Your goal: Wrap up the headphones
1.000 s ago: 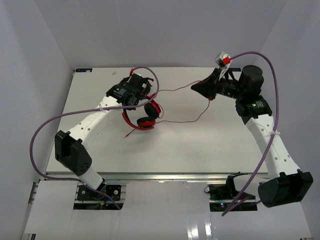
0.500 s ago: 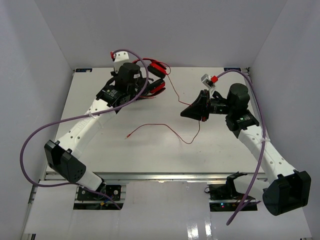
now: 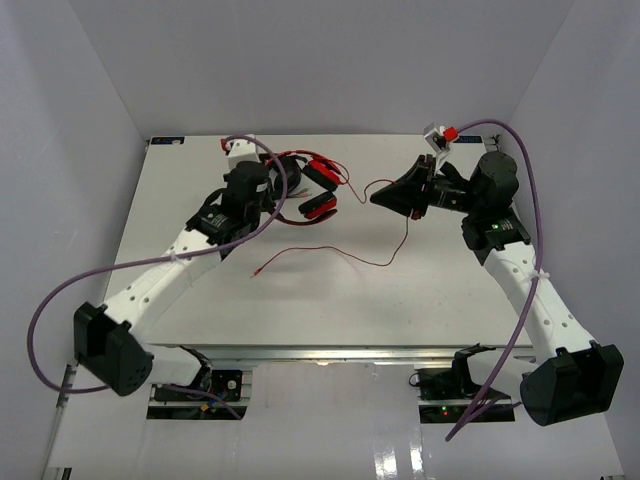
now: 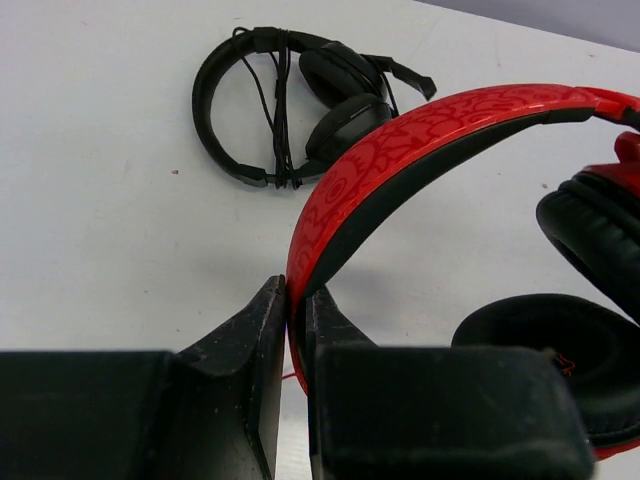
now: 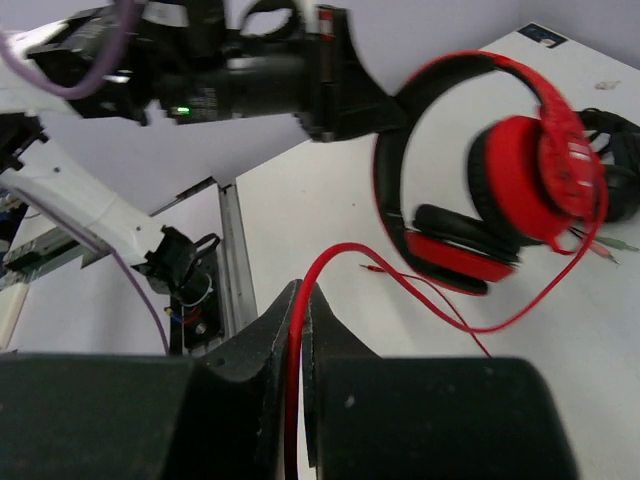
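Two claws are each gripping a part of the headphones point(image 3: 312, 188). The left claw point(image 4: 297, 300) is clamping its fingers on the red headband, so that the band is arching away from its tips and the two black-padded ear cups are hanging just off to one side of them, apparently clear of the table point(image 3: 420, 300). The right claw point(image 5: 300, 300) is pressing its jaws fully together on the thin red cable point(image 3: 345, 255), which is running out from between its fingertips towards the ear cups in one direction and drooping below the claw onto the table in the other. The cable's free plug point(image 3: 256, 271) is lying well apart from both claws. Beyond the left claw's tips, a set of all-black headphones point(image 4: 290, 100) is lying flat with its own cord wound around it.

Compared with half a second ago, the left claw is carrying the headphones lower and nearer to the arm bases, while the right claw is sitting farther back and higher; the plug is resting where it was.
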`<state>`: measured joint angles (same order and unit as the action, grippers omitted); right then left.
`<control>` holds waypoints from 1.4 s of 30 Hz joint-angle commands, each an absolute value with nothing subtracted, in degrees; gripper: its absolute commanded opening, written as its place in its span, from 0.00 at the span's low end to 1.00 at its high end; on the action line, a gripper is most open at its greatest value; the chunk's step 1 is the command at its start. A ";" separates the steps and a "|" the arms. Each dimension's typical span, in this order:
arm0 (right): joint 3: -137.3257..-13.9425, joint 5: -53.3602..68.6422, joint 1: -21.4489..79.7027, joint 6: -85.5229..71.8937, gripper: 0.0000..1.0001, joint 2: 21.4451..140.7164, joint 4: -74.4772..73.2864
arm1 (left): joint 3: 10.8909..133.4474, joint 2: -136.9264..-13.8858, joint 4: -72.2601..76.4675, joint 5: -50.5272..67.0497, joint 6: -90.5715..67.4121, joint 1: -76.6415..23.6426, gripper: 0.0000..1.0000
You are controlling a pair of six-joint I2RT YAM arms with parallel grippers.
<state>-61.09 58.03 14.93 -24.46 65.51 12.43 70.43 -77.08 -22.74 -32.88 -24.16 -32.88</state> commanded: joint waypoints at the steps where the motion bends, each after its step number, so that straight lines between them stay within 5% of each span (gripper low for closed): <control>1: -59.95 52.38 12.47 -22.50 0.08 66.10 8.87 | 68.01 -61.31 -19.39 -22.62 -17.58 -31.82 0.00; 8: -61.79 50.70 10.97 -20.94 0.08 67.12 6.71 | 65.27 -52.01 -25.57 -25.22 -17.04 -31.12 0.00; 22: -80.40 50.39 6.13 -23.13 0.08 73.53 7.14 | 53.92 -54.94 -28.67 5.92 -4.70 -31.11 0.00; 38: -78.38 58.22 6.86 -37.88 0.08 71.32 23.40 | 63.26 -77.39 -31.99 -10.06 -0.99 -31.20 0.00; 42: -75.43 59.32 9.22 -37.19 0.08 69.45 23.55 | 70.52 -83.02 -35.06 -24.71 -2.36 -31.20 0.00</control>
<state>-77.22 57.41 7.37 -36.05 72.73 18.91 62.98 -80.91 -33.38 -10.75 -1.56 -31.44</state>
